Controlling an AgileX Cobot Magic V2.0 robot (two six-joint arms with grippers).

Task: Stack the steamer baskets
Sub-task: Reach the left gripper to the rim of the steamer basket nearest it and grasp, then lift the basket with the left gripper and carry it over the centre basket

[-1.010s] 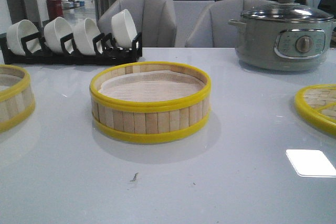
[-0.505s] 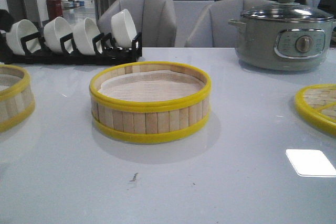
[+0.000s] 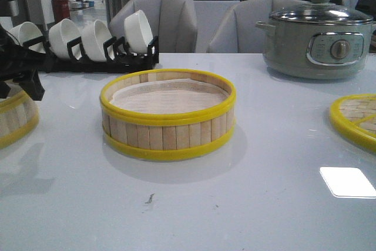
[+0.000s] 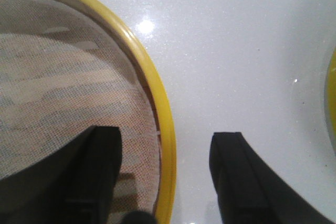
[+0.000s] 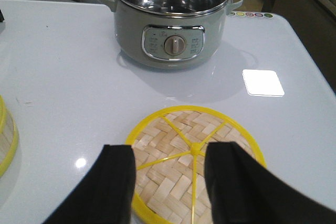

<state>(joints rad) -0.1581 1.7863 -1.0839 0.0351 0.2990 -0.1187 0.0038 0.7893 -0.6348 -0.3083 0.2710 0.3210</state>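
Since a moment earlier, the left gripper (image 4: 165,174) had come down over the left steamer basket (image 3: 14,123) at the table's (image 3: 270,204) edge, jaws spread astride its yellow rim, seemingly not yet touching. The centre steamer basket (image 3: 168,114) sat untouched. The right gripper (image 5: 169,182) hovered open above the lid (image 5: 193,169).

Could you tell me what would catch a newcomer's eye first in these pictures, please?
Most striking is the steamer basket with bright yellow rims, mid-table in the front view. At the table's left edge the left gripper hangs open over a second steamer basket, one finger inside its rim and one outside. Far right sits a grey electric pot, with a woven lid below the open right gripper.
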